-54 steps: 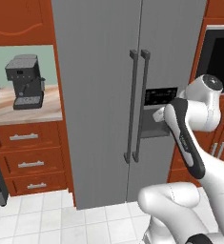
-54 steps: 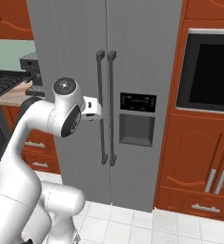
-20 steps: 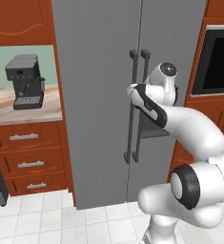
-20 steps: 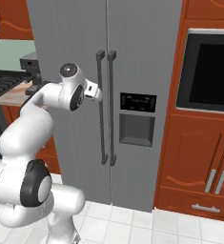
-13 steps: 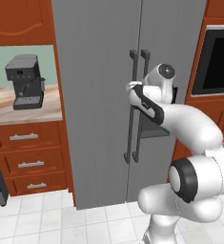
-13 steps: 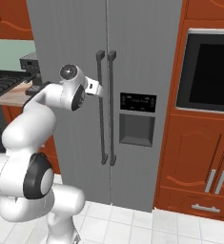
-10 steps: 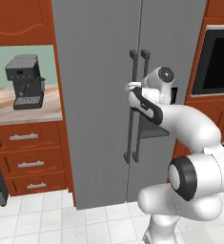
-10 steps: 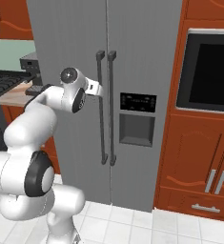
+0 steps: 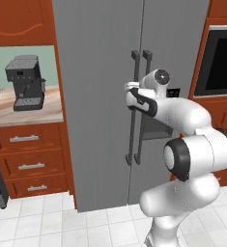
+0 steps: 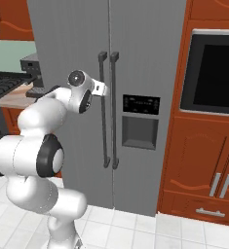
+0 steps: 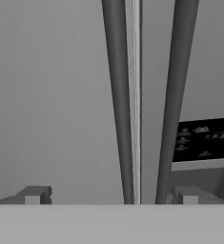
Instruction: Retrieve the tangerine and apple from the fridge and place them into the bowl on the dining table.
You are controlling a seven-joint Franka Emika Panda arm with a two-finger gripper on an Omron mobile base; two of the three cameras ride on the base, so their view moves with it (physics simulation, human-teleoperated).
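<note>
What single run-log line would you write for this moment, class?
phase: reaching for fridge | doors: shut | gripper: open, at left door handle | holding: nothing | fruit: not yet retrieved

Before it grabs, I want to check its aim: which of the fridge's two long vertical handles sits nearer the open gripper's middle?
The left-door handle: it runs up between the open gripper's fingertips, while the right-door handle lines up with the right fingertip.

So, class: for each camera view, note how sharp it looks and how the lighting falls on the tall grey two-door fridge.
Left base view: crisp, flat even light on the tall grey two-door fridge, no glare. Right base view: equally sharp, soft shading beside the long vertical handles. Hand view: close-up looks soft and blocky; the dark dispenser panel text is unreadable.
</note>
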